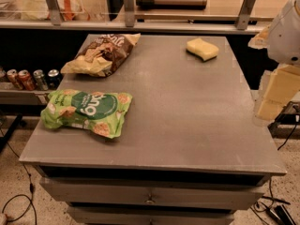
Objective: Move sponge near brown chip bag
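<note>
The sponge (202,48), a small pale yellow block, lies on the grey table (187,121) near the far right corner. The brown chip bag (103,54), crinkled with white lettering and a pale yellow end, lies at the far left of the table, well apart from the sponge. My gripper (274,97) hangs off the table's right edge, nearer to me than the sponge and to its right, with the white arm (287,32) above it. It holds nothing that I can see.
A green chip bag (86,111) lies on the left side of the table, in front of the brown bag. Soda cans (33,78) stand on a low shelf to the left. A counter with metal posts (129,3) runs behind. Cables (18,205) lie on the floor.
</note>
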You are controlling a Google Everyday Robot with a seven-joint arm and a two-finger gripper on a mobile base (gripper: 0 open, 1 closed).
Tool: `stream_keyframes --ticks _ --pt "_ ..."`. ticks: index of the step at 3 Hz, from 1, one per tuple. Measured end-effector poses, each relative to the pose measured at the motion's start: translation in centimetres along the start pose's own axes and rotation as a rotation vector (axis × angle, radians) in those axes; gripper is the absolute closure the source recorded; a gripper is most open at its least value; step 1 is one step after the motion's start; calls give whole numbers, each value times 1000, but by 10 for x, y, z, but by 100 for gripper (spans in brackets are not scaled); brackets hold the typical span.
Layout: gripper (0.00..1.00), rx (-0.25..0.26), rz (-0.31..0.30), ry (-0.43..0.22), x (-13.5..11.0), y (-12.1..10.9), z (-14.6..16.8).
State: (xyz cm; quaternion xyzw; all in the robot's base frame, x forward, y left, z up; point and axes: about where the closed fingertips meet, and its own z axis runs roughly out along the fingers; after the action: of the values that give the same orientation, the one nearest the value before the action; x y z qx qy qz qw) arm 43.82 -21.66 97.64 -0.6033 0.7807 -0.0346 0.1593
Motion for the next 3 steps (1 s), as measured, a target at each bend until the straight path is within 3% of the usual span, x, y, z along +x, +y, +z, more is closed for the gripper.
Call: stream_keyframes --ticks 2,3 --pt "0 16 26 -25 0 -9 3" --pt "0 34 72 -103 -6 -47 22"
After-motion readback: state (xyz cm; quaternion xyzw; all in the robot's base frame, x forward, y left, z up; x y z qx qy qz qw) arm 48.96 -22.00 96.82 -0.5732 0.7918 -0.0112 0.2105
